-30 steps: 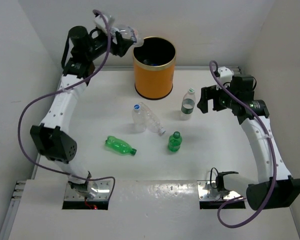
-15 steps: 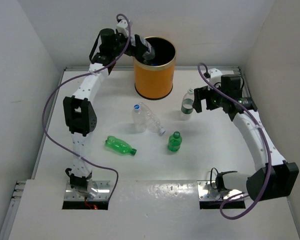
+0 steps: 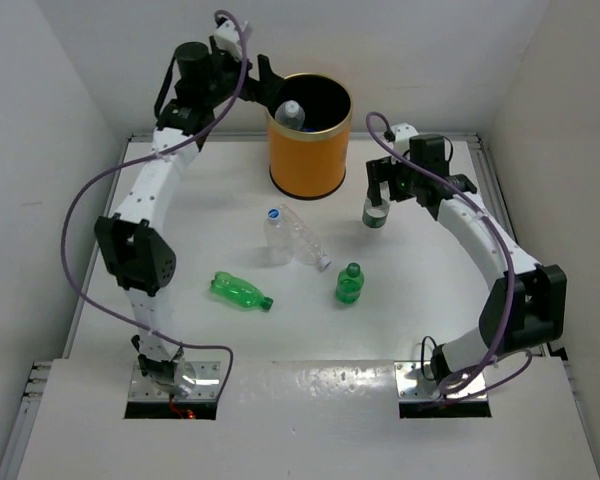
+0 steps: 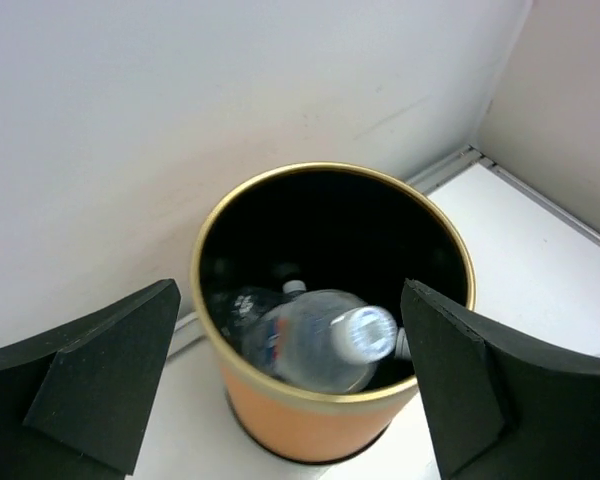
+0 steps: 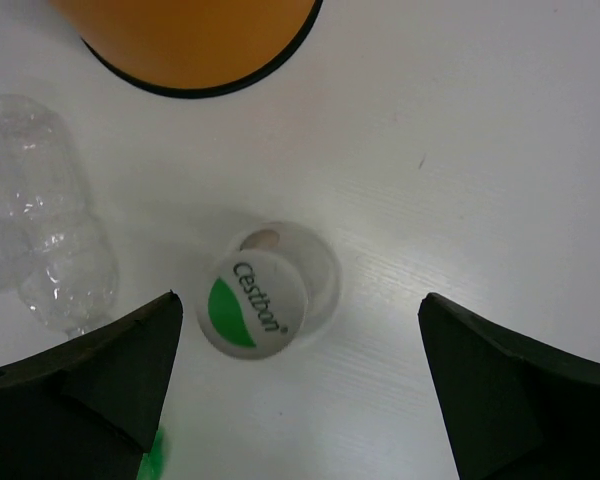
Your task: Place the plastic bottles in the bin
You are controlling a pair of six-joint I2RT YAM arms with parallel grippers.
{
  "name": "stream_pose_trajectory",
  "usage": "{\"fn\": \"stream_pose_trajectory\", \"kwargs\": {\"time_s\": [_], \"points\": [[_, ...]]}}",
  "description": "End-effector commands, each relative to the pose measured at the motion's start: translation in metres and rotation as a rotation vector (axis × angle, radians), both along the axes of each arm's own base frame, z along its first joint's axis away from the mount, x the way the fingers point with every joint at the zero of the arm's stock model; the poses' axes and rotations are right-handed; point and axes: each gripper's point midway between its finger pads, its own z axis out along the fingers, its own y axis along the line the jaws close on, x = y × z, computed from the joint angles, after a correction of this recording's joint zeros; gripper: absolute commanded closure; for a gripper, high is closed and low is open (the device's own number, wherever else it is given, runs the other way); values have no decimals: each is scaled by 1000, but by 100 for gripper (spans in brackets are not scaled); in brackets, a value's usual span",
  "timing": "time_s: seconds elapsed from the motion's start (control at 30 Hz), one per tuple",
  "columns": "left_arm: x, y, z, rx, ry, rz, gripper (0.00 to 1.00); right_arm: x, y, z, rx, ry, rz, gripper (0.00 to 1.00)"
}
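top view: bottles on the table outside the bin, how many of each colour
clear bottles: 3
green bottles: 2
total: 5 on the table, not counting what is already in the bin

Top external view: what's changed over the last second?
The left gripper carried a clear plastic bottle rightward over the orange cylindrical bin and let go; it lies inside, jaws open. The right gripper swung left and hangs open above the upright clear bottle. The two green bottles, the crumpled clear bottles and the bin stayed put.
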Motion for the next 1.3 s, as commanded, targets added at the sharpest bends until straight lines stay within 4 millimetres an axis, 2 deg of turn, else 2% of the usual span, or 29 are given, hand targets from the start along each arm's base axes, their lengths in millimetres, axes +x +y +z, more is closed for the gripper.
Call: {"fn": "stream_pose_trajectory", "kwargs": {"time_s": [0.0,0.1,0.13,0.17,0.2,0.23,0.27,0.3,0.33,0.4,0.43,0.47,0.53,0.57,0.6,0.67,0.7,0.77,0.8,0.87,0.9,0.93,0.97,1.03,1.1,1.13,1.17,1.23,1.27], "points": [[-36,44,66,15,-140,89,1,30,6,24,14,-120,-27,0],[-50,67,58,47,-123,149,1,36,16,14,25,-106,1,0],[-50,78,44,56,-91,176,1,37,19,15,37,-109,12,0],[-61,79,48,55,-92,176,1,38,23,5,35,-88,22,2],[-60,94,38,61,-68,210,1,39,24,3,33,-87,27,9],[-65,94,42,61,-70,211,1,39,24,-1,30,-77,29,15],[-66,105,31,67,-47,231,1,38,24,-8,28,-65,32,21],[-73,113,34,67,-46,251,1,39,23,-8,23,-70,32,36],[-75,124,21,66,-9,273,1,39,23,-9,22,-68,34,43],[-80,136,15,61,8,297,1,38,19,-9,23,-69,31,59],[-85,142,18,59,1,310,1,37,21,-6,26,-74,37,74],[-86,154,7,56,35,334,1,38,21,0,30,-84,38,81],[-90,162,2,47,49,345,1,38,21,28,44,-135,46,99],[-91,171,-6,49,66,364,1,36,22,43,51,-158,48,100],[-95,170,-6,48,66,355,1,41,25,79,72,-232,58,100],[-97,182,-10,48,75,382,1,38,31,98,111,-234,82,100],[-98,182,-18,51,96,382,1,42,41,141,156,-304,105,100],[-101,182,-19,49,98,368,1,44,52,168,201,-347,128,100],[-101,182,-19,49,98,368,1,44,63,222,237,-456,157,100],[-102,180,-26,50,117,354,1,52,76,244,280,-498,170,100],[-102,184,-26,50,118,363,1,53,88,290,326,-592,188,100],[-102,186,-26,51,118,375,1,54,94,306,345,-637,194,100],[-102,186,-26,51,118,375,1,54,96,333,360,-721,198,100],[-102,186,-26,51,118,375,1,68,111,343,338,-802,207,100],[-102,182,-35,41,155,349,1,97,121,327,271,-830,186,100],[-104,178,-39,40,170,331,1,100,122,333,268,-851,178,100],[-104,173,-46,39,194,300,1,120,125,314,253,-825,160,100],[-107,169,-45,37,203,273,1,148,126,290,237,-807,126,100],[-110,166,-51,36,223,255,1,153,127,290,241,-823,119,100]]}}
